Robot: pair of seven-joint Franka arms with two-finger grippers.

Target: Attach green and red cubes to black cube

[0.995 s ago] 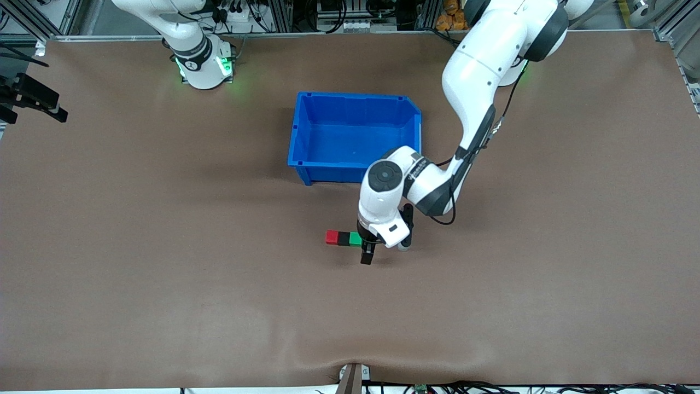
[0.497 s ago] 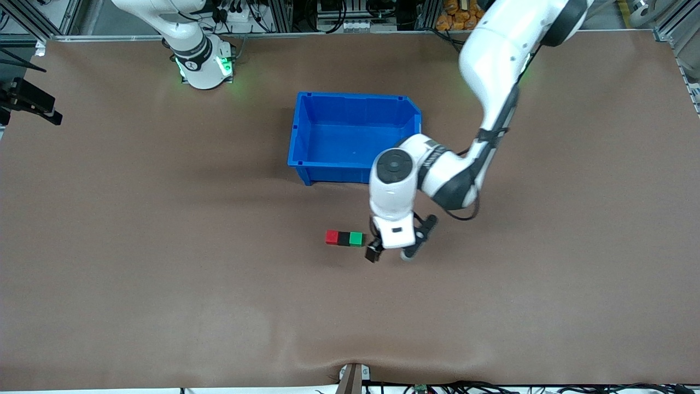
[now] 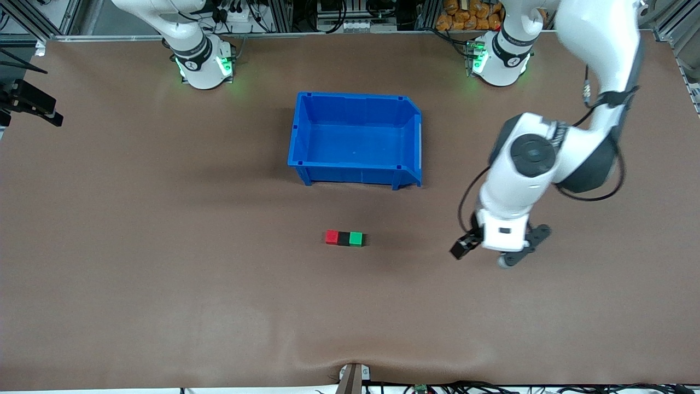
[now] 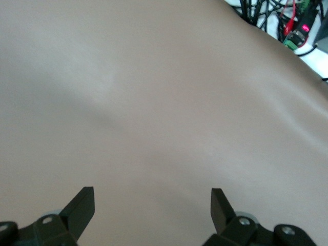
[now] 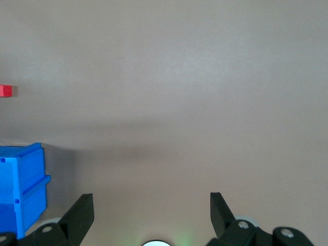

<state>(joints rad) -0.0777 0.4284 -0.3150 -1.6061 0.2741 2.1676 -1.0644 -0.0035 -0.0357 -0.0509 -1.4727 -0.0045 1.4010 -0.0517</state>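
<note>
We are hovering the left gripper (image 3: 486,254) wide open and empty over bare brown table (image 3: 164,273), well apart from the joined row: small solid green cube (image 3: 356,238), matte black cube (image 3: 343,238), red cube (image 3: 332,237), touching side by side toward the right arm's end from it. They are looking light, rigid and easily nudged; we would be pinching flat side faces. The right gripper (image 5: 148,212), waiting, is gaping empty too.

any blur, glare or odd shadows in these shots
Front view: the left arm is motion-smeared near the top edge, the three joined cubes are sharp, and green base lights tint the table. Left wrist view: soft focus, a pale sheen on the cloth. Right wrist view: a broad diagonal shadow beside the blue bin.
</note>
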